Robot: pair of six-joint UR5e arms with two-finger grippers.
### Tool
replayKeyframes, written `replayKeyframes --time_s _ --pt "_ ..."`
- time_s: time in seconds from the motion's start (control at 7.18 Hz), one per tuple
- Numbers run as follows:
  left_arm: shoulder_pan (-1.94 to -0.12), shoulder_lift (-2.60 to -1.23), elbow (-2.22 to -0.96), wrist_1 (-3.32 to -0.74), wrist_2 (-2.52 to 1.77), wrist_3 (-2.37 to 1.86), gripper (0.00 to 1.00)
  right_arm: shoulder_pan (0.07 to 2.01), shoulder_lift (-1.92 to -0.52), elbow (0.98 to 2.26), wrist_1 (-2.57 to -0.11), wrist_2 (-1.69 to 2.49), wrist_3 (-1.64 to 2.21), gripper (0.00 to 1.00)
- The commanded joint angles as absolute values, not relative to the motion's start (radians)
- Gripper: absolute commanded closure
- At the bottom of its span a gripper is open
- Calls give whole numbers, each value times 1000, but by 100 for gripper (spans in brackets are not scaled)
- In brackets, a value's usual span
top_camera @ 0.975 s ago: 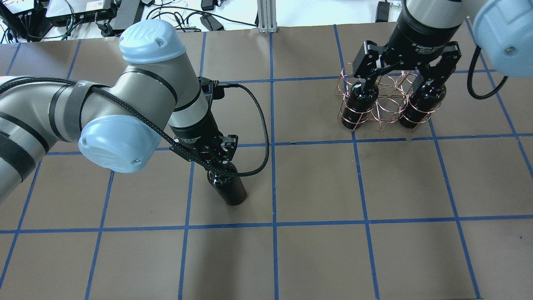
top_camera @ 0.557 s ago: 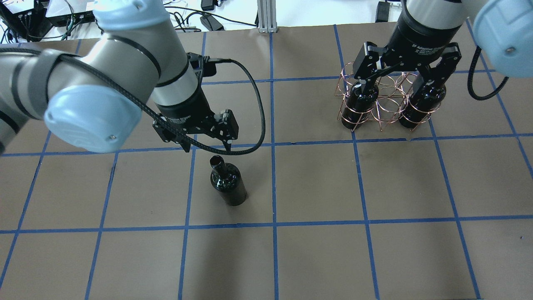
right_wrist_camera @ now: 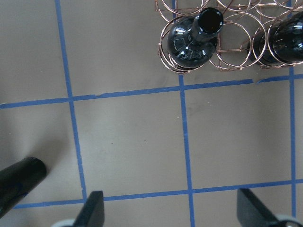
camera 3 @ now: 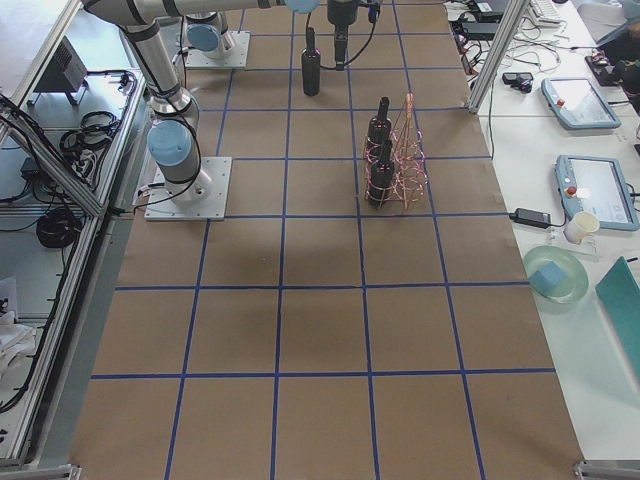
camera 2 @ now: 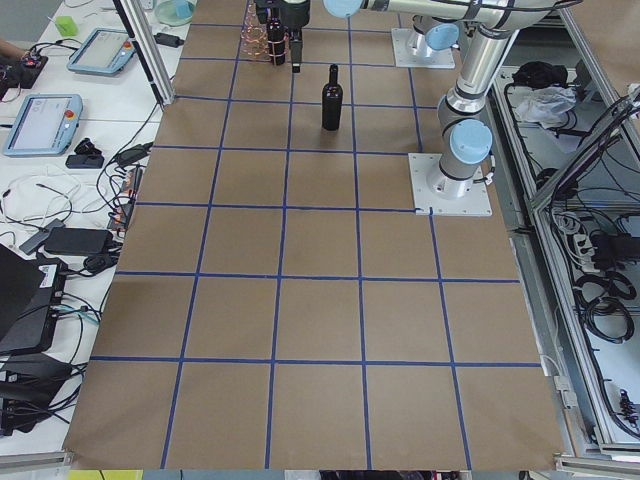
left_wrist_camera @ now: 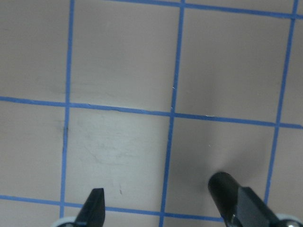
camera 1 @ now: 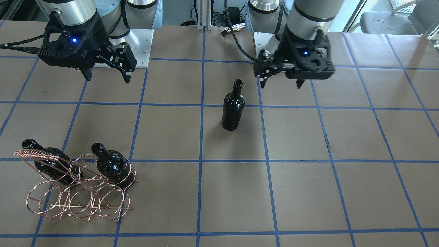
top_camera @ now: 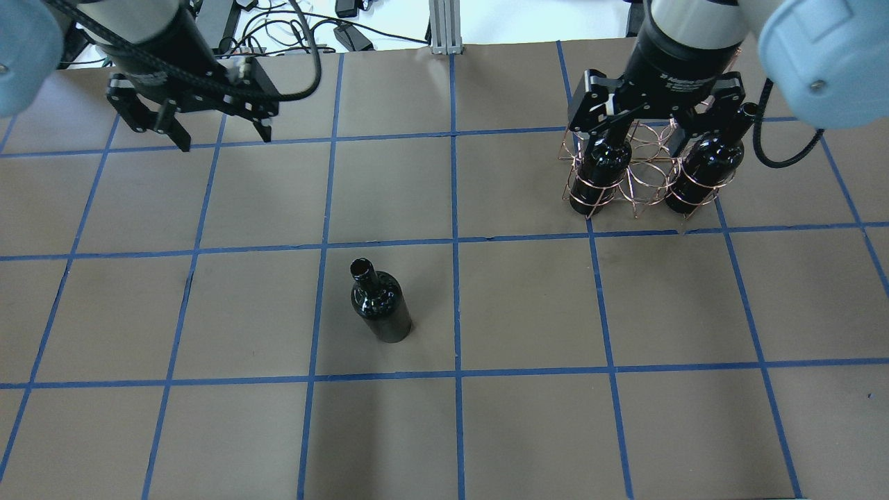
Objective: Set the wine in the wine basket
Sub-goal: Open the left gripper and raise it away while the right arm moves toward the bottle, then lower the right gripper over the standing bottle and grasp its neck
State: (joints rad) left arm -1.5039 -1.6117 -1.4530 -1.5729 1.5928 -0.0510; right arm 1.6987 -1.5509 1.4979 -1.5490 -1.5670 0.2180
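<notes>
- Black glass wine (top_camera: 378, 309) is stood upright on the table (top_camera: 528, 417), well apart from the wine basket (top_camera: 642, 184) holding two like bottles (top_camera: 601, 170).
- Left jaws and right jaws are spread wide, empty.
- Pickup is judged pending: a neck grasp is needed.
- Free basket rings are partly hidden by the right arm (top_camera: 694, 42).

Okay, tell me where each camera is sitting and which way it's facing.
Front-facing: across the table, facing the robot, steeply down; left claw on its right, right claw on its left.
Overhead: behind the robot, looking forward and down; both claws.
Exterior left: table end by the left arm, looking along it.
Exterior right: opposite end, right arm nearer.
Left wrist: down at the table, lone wine at lower right; its fingertips.
Right wrist: down at the wine basket; its fingertips.
Shared: front-facing and overhead both show the lone wine standing mid-table.
</notes>
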Motion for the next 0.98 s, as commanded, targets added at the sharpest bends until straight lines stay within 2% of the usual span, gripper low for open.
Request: replayKeyframes --time_s 0.0,0.14,0.28,0.84 --pt "-1366 -1623 -1465 -1536 1601 93 0 1915 -1424 1351 -1554 -1577 459 0" --pt "-1339 -1629 -1482 -1536 1605 145 0 2001 -1366 1295 -1555 -1577 554 0" --pt "-1321 -1625 -1486 -1536 1592 150 0 2076 -1335 1292 -1575 -1577 651 0" --pt "-1328 -1623 -1497 -1539 1532 150 0 2206 -1246 1365 -1667 -1571 833 0"
